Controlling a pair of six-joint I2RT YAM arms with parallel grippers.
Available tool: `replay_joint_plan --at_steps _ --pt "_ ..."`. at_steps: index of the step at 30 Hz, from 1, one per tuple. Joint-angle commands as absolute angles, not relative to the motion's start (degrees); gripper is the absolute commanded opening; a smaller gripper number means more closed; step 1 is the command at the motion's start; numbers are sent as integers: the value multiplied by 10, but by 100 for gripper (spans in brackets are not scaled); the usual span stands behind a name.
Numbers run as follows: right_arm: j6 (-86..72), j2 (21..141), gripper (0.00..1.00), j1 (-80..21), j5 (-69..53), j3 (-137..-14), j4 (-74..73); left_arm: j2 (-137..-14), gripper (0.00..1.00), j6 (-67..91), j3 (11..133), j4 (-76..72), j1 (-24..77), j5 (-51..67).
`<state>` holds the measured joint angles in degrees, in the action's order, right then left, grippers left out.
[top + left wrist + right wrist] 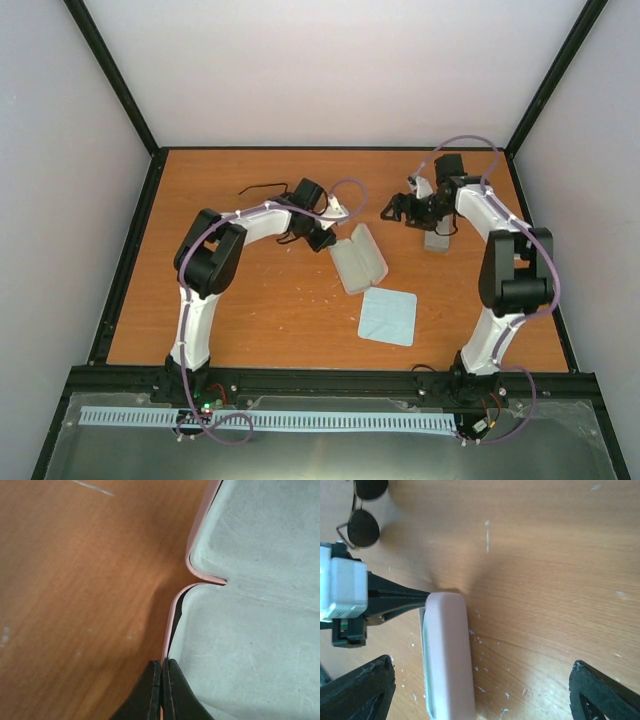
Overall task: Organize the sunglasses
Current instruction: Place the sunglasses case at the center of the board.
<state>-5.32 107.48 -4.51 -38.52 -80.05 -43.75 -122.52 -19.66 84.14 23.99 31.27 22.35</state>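
Observation:
One pair of sunglasses [262, 187], a thin black wire shape, lies on the table behind the left arm. The same pair of sunglasses [362, 526], with dark round lenses, shows at the top left of the right wrist view. My left gripper [161, 667] [322, 237] is shut on the pink rim of an open case [260, 630] [358, 260] that lies flat, its pale grey lining up. My right gripper [480, 680] [415, 212] stands wide open near the same pink case [447, 655] [437, 241]. That case shows in the right wrist view between the fingers, nearer the left one, and neither finger touches it.
A pale blue cloth [388, 315] lies in front of the open case. In the right wrist view my white and black left gripper holds the open case's far end. Black frame rails [130, 250] border the wooden table [260, 320].

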Motion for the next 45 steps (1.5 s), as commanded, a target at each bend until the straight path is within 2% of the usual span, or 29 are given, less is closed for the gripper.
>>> replay_joint_plan --at_steps 1,9,12,13,14,16,17,19,27,31,36,45 --pt "-102 1005 91 -50 -271 -765 -413 -1262 0 -104 914 269 314 163" --pt "-154 908 85 -98 -177 -665 -388 -1344 0 -30 1071 311 313 138" --pt "-169 894 78 -111 -149 -636 -371 -1361 0 -19 1103 317 313 134" --pt "-178 895 74 -113 -142 -630 -366 -1366 0 -14 1111 319 313 131" --pt "-187 897 65 -114 -139 -625 -361 -1368 0 -11 1114 319 314 128" --pt "-209 902 31 -115 -129 -619 -359 -1371 0 -6 1116 319 314 113" --pt "-216 904 21 -116 -132 -618 -357 -1373 0 -5 1116 319 314 107" --pt "-227 911 11 -118 -136 -617 -355 -1374 0 -5 1116 319 314 97" --pt "-247 996 6 -158 -134 -642 -369 -1371 1 -3 1121 318 314 96" --pt "-258 1040 4 -171 -129 -658 -367 -1365 12 -3 1118 319 314 96" --pt "-265 1069 4 -175 -111 -674 -355 -1352 19 -6 1099 318 315 91" --pt "-250 1125 5 -176 -64 -741 -364 -1321 20 -4 1040 307 321 118"
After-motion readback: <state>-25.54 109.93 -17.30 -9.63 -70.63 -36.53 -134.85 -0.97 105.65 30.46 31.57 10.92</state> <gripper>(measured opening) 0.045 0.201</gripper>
